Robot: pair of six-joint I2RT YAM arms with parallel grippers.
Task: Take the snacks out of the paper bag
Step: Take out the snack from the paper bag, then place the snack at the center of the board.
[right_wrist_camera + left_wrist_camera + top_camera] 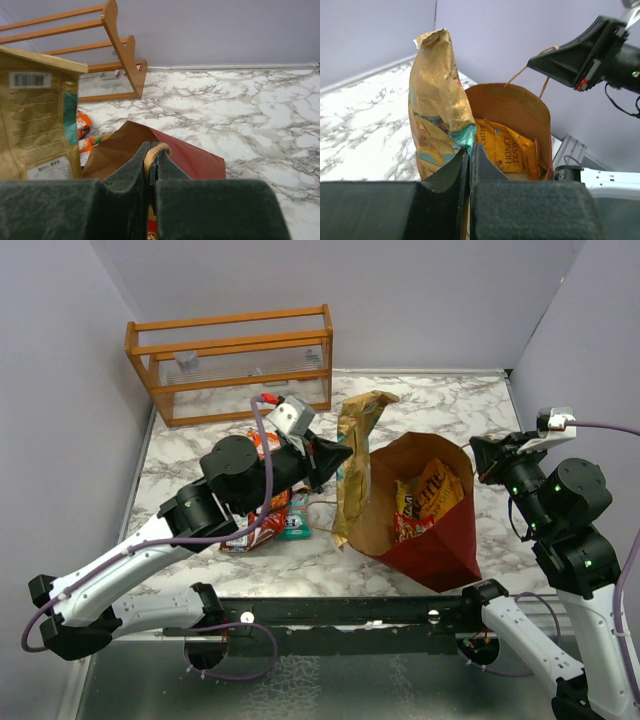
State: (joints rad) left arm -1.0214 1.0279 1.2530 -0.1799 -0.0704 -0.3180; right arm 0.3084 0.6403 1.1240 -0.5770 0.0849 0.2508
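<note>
The paper bag (440, 540), dark red outside and brown inside, lies open on the marble table, and its mouth (512, 102) faces the left wrist camera. Inside it lie snacks, among them a yellow packet (507, 147) and red and gold ones (425, 502). My left gripper (338, 455) (470, 150) is shut on the edge of a tall gold and teal packet (355, 455) (436, 100), held upright just left of the bag's mouth. My right gripper (478, 452) (154, 150) is shut on the bag's cord handle (161, 147) at its right rim.
Several orange, red and teal packets (270, 525) lie on the table left of the bag, under my left arm. An orange wooden rack (235, 360) stands at the back left. Grey walls close the table on three sides.
</note>
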